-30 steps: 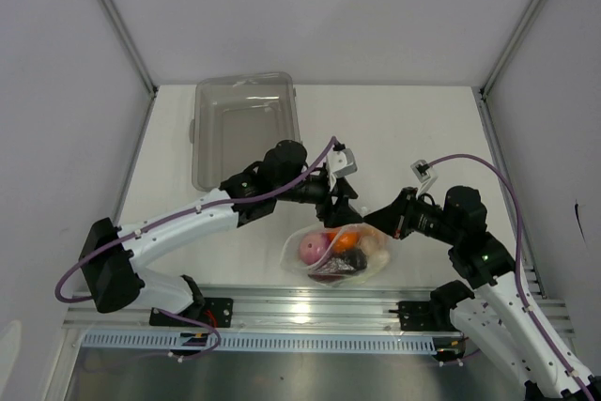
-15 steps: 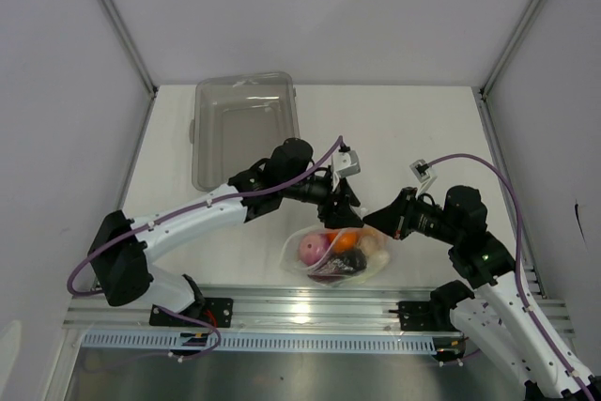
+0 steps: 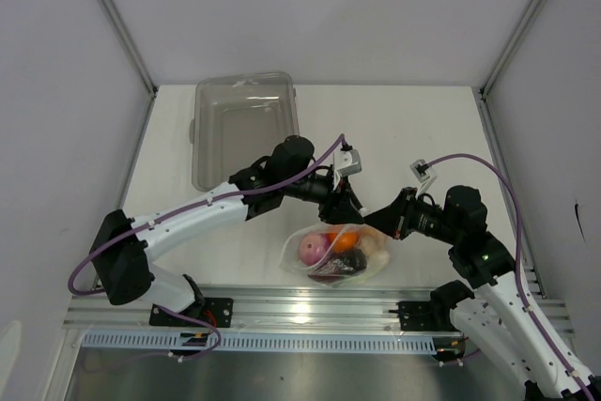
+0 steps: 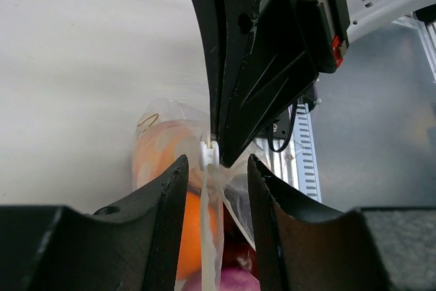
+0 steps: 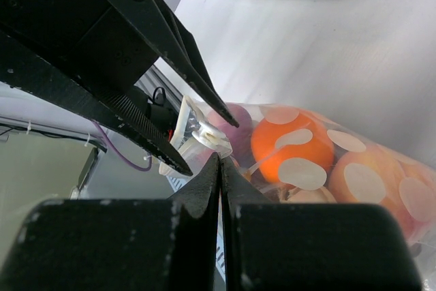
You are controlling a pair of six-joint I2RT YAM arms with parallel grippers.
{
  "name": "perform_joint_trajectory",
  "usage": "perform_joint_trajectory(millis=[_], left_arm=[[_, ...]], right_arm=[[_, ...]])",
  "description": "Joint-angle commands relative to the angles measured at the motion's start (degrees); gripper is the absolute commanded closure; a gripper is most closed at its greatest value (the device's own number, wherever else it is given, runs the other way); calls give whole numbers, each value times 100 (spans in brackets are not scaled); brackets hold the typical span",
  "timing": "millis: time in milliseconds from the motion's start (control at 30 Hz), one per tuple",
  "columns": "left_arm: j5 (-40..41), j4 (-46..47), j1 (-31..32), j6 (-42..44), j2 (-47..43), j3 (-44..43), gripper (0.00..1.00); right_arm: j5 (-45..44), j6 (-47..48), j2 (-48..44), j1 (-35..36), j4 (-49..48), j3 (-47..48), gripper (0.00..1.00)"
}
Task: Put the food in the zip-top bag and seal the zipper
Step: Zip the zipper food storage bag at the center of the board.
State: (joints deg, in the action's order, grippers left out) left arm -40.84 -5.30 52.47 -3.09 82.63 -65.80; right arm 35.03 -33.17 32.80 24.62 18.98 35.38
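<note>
My right claw [image 5: 219,160] grasps the clear floppy zip-top bag [image 3: 291,255] of orange, pink and dark-red toy food [image 3: 345,240]; my left claw [image 4: 215,165] is closing around its zipper slider [image 4: 208,155].

White arm links [image 3: 188,220], black joints [image 3: 291,159], purple cables [image 3: 467,156]; black wedge-shaped fingers [image 4: 157,202], small red tab [image 4: 334,44].

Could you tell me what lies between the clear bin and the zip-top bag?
In the top view, the left arm crosses there, its left gripper at the zip-top bag's mouth.
</note>
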Motion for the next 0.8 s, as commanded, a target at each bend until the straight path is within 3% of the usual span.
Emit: perform_joint_trajectory(millis=[0, 367, 600, 767], left_arm=[[-337, 90, -26, -7, -1, -258, 58], [-469, -24, -26, 2, 87, -355, 74], [-513, -85, -96, -86, 139, -381, 99], [-618, -120, -158, -191, 157, -433, 99]], right_arm=[[83, 91, -19, -19, -105, 180, 100], [118, 82, -1, -10, -158, 207, 100], [162, 144, -10, -10, -141, 171, 100], [232, 319, -10, -10, -88, 189, 100]])
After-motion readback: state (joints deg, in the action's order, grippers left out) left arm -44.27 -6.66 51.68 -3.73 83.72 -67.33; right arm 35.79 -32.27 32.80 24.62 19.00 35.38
